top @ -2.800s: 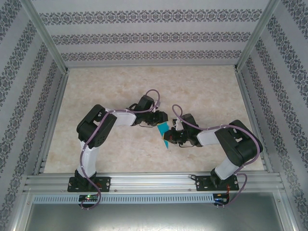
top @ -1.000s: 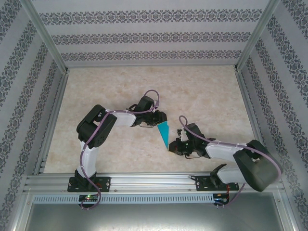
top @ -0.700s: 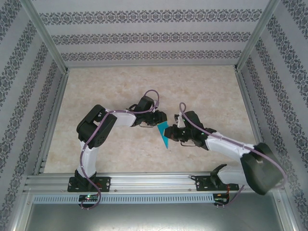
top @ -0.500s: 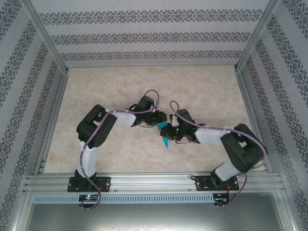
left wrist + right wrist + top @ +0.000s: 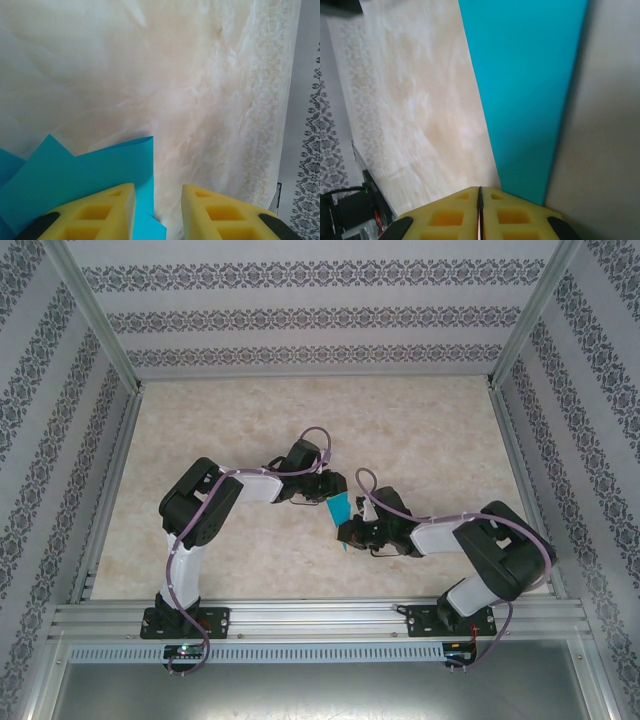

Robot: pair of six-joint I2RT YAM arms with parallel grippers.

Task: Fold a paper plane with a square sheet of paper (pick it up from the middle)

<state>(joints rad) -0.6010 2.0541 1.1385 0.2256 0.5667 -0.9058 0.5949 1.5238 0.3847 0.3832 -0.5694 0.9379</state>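
"Looking down from above, what sort of place is it?"

"A pale, marbled beige counter (image 5: pixel 230 430), boxed in by walls (image 5: pixel 300 315) papered in grey floral bands. A metal rail (image 5: pixel 320 618) runs along the bottom of the frame."

"And the paper?"

"A folded teal-blue paper (image 5: pixel 339 508) sits just below the middle of the frame, its point towards the bottom. It is between the left arm (image 5: pixel 215 500) and the right arm (image 5: pixel 490 550). The left jaws are at its upper end, the right jaws against its lower right side."

"How do the left jaws stand?"

"Spread. In the left wrist view the yellow pads (image 5: pixel 95 215) sit at the bottom edge with bare counter showing in the gap. The paper fans out at lower left, behind the pad on the left of the frame, with one corner poking into the gap."

"The right ones?"

"Pressed together, with only a dark seam between the yellow pads (image 5: pixel 450 217). In that view the paper runs from the top of the frame down to the pad tips. Whether it is pinched I cannot tell."
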